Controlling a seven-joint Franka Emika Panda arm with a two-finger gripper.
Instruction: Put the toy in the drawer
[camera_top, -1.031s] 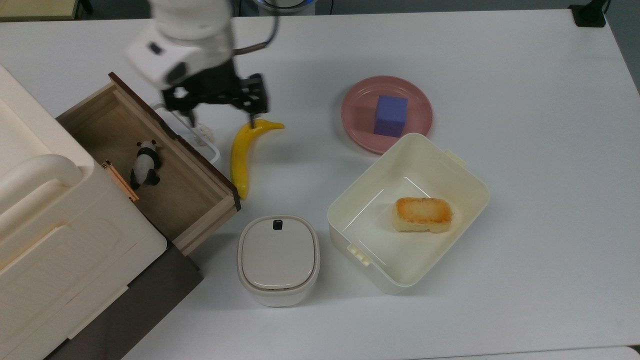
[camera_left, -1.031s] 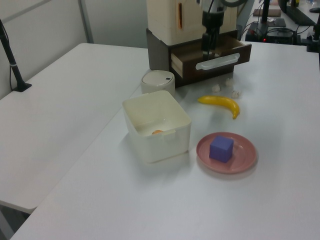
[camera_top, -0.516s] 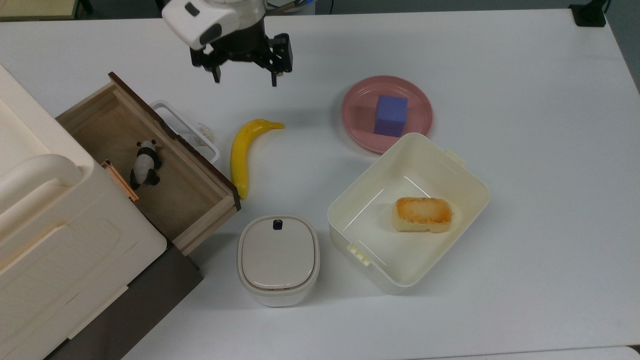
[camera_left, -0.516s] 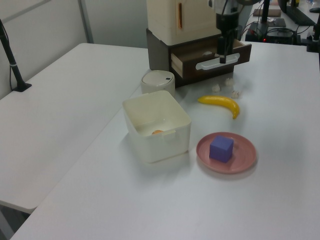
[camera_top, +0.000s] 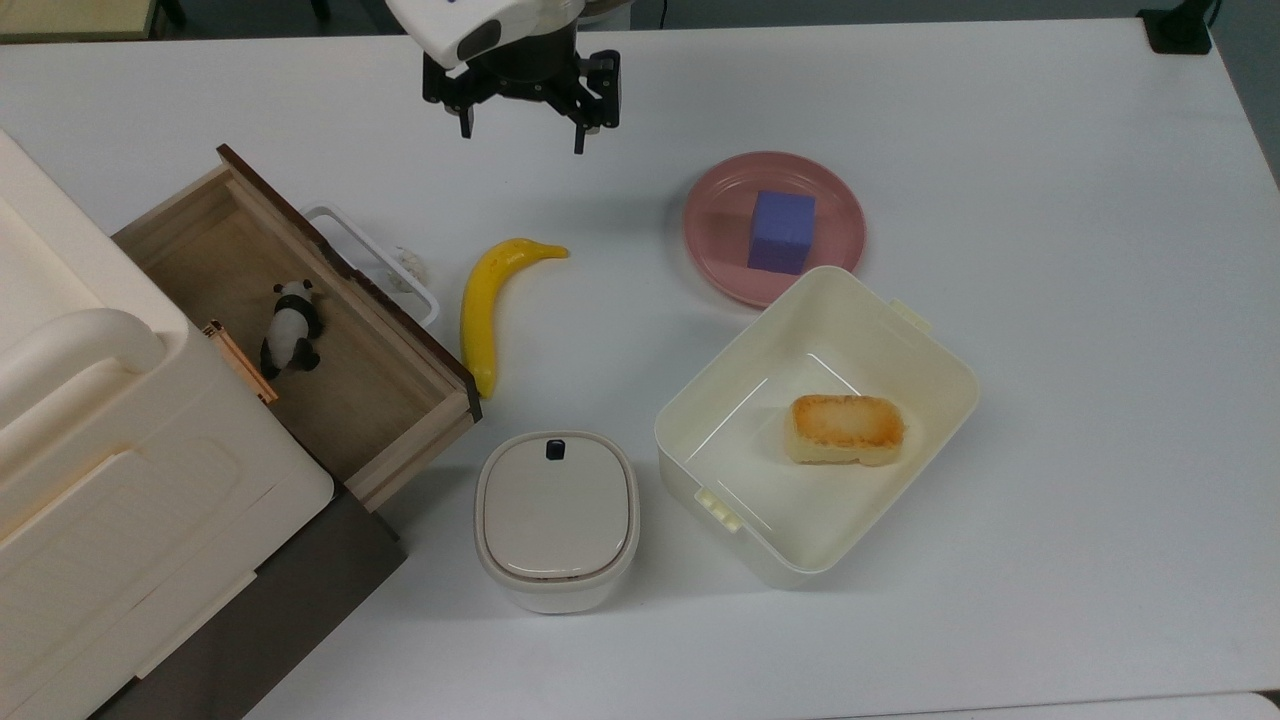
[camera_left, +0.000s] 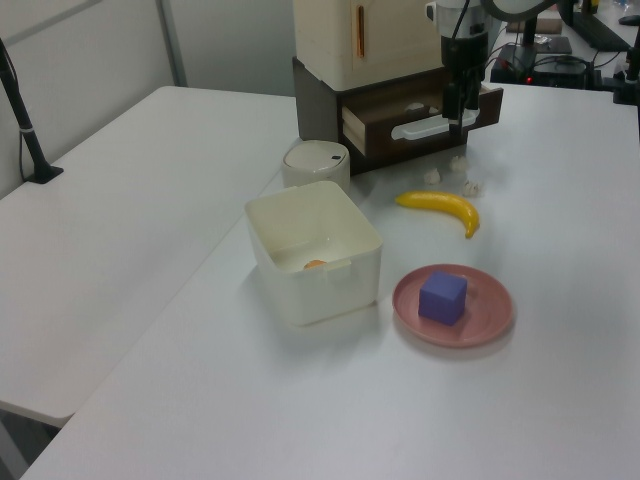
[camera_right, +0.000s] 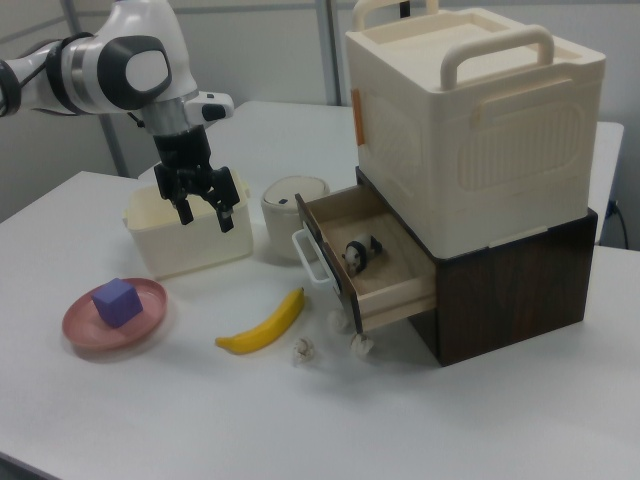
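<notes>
The toy, a small black-and-white panda, lies inside the pulled-out light-wood drawer, near its back by the cream cabinet. In the right view the panda sits in the middle of the drawer. My gripper hangs open and empty above the table, well off to the top view's right of the drawer and beyond the banana's tip. The right view shows the gripper raised in front of the cream tub, jaws spread wide.
A yellow banana lies just outside the drawer's white loop handle. A pink plate holds a purple cube. An open cream tub contains a bread piece. A lidded white pot stands by the drawer's corner.
The open gripper has pulled away from the drawer handle and banana, rising and shifting toward the top view's upper right. The panda stays in the drawer.
</notes>
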